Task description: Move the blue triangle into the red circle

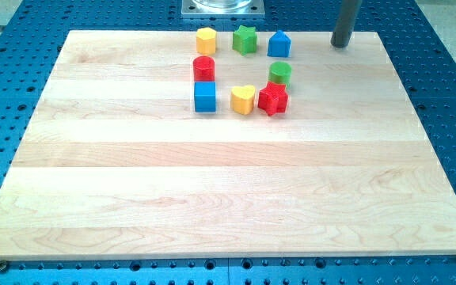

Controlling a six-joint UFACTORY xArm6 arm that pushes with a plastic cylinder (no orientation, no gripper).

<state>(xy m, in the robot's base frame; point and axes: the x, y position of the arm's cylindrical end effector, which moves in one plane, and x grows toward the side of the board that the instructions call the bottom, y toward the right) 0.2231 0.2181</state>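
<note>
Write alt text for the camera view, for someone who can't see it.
My tip rests at the wooden board's top edge, right of the blue triangle. The red circle sits left and lower, among seven other coloured blocks clustered near the top.

Wood board (228, 190) on blue perforated bench (450, 95); 8 coloured blocks near top.

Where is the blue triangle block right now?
The blue triangle sits near the view's top of the board, just right of the green star and above the green circle. My tip is further right, not touching it.
</note>
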